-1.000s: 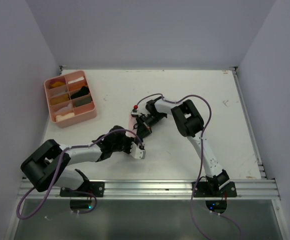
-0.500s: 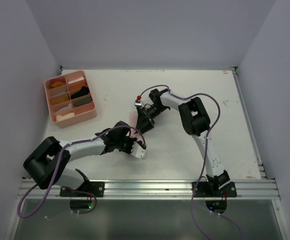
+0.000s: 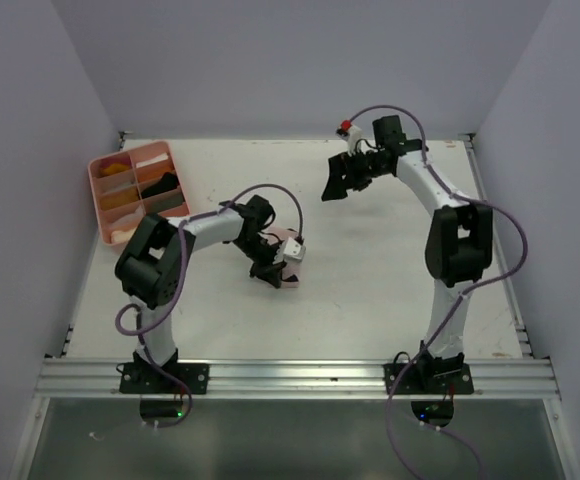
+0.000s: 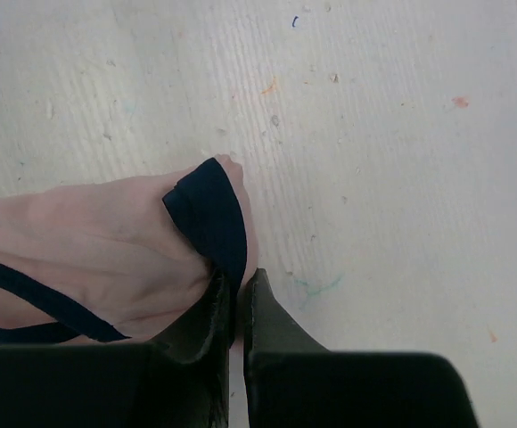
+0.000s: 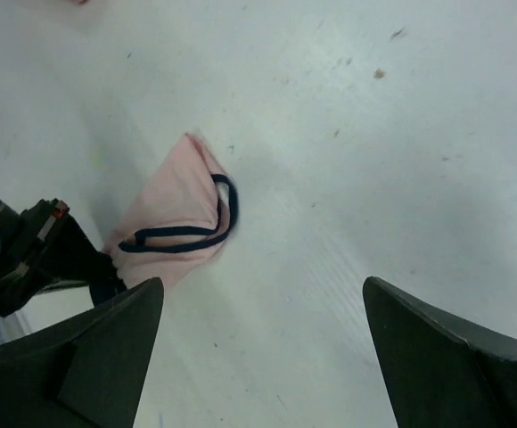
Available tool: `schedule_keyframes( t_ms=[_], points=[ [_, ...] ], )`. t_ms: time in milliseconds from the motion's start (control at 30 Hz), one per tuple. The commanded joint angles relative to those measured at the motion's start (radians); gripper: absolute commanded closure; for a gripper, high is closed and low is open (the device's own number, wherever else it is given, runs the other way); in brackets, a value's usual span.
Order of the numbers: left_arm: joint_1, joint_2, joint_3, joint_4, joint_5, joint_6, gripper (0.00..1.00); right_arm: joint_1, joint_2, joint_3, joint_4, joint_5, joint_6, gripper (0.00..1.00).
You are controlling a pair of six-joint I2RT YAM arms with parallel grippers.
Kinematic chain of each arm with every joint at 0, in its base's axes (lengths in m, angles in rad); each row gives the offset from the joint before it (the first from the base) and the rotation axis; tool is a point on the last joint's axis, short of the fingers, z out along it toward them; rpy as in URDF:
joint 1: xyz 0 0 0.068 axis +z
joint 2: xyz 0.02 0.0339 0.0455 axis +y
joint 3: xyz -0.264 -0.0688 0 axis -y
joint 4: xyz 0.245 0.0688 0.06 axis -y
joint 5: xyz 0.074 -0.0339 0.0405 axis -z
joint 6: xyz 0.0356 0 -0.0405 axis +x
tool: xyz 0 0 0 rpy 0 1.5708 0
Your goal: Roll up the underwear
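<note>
Left wrist view, item one: left gripper (image 4: 236, 308), jaws pressed together on the dark edging of the pink underwear (image 4: 107, 254), which lies loosely folded on the table (image 4: 401, 134) at mid-depth. How much cloth sits between the fingers is hidden; possibly only the hem.

Item two, farther back: right gripper (image 3: 338, 182), spread wide, holding nothing, hanging well apart from the garment.

Item three, far left: pink tray (image 3: 155, 238), apart from the work.

Risks:
- A hem-only pinch could slip and let the fold spring open.
- Pulling with no second hold could drag the cloth flat instead of rolling it.
- The thin edging could snag on a fingertip.
</note>
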Motion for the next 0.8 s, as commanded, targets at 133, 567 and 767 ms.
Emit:
schedule_keyframes(
  t_ms=[133,567,767],
  points=[
    [0.059,0.251,0.207,-0.264,0.088,-0.014,1.00,0.009,-0.452,-0.281,0.341,0.278,-0.240,0.01],
    [0.105,0.573,0.535,-0.537,0.159,0.041,1.00,0.330,-0.725,-0.701,0.100,0.213,-0.678,0.02],
    [0.105,0.619,0.571,-0.580,0.148,0.058,1.00,0.466,-0.661,-0.757,0.181,0.278,-0.751,0.09]
  ],
)
